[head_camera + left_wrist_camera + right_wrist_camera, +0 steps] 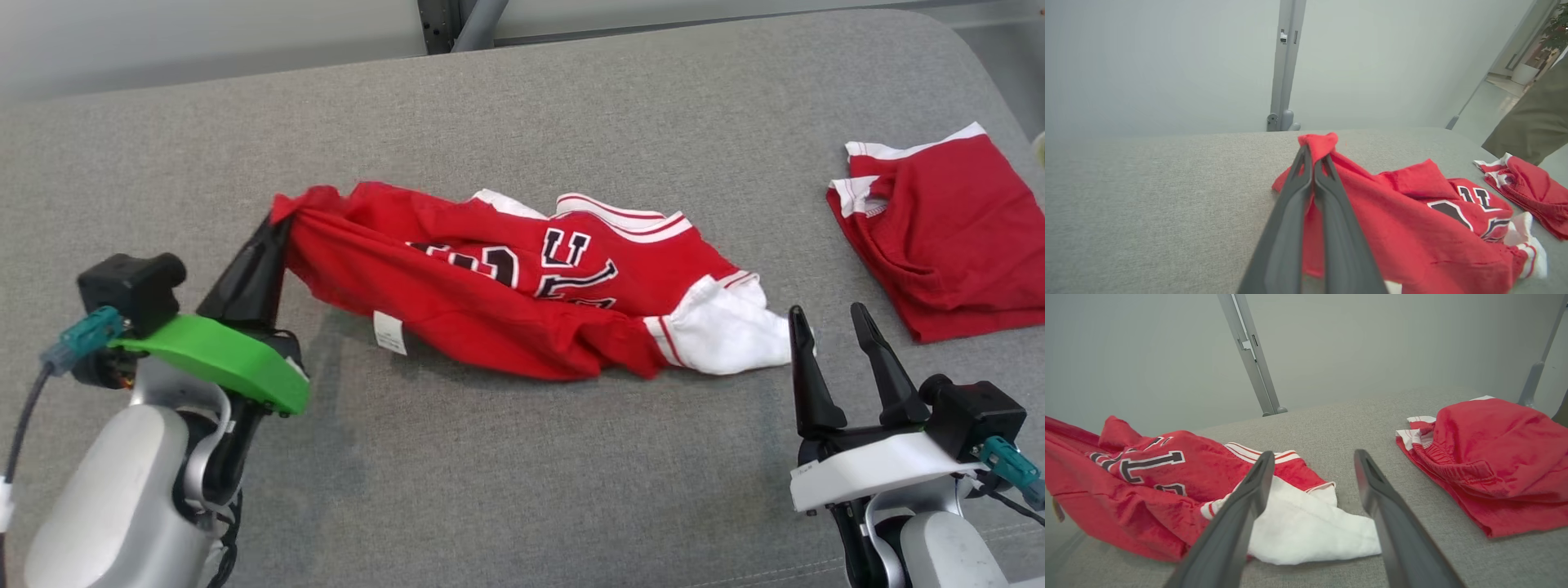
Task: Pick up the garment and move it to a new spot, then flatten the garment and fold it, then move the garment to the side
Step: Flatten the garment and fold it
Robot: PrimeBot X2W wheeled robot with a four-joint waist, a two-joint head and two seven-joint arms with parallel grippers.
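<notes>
A crumpled red garment [506,286] with white sleeves and dark lettering lies across the middle of the grey surface. My left gripper [277,220] is shut on its left corner, and a small bunch of red cloth pokes out past the fingertips. In the left wrist view the two dark fingers of that left gripper [1312,153] are pressed together on the garment [1412,228]. My right gripper [829,322] stands open just right of the white sleeve, with nothing between its fingers. The right wrist view shows the right gripper [1312,457] open over the garment's [1167,477] white sleeve edge.
A second red piece of clothing [939,245] lies folded at the far right, also seen as red folded clothing [1494,457]. The grey padded surface [522,490] extends free in front and at the left. A grey post [1286,65] stands behind the far edge. A person's olive clothing [1539,118] shows at the right.
</notes>
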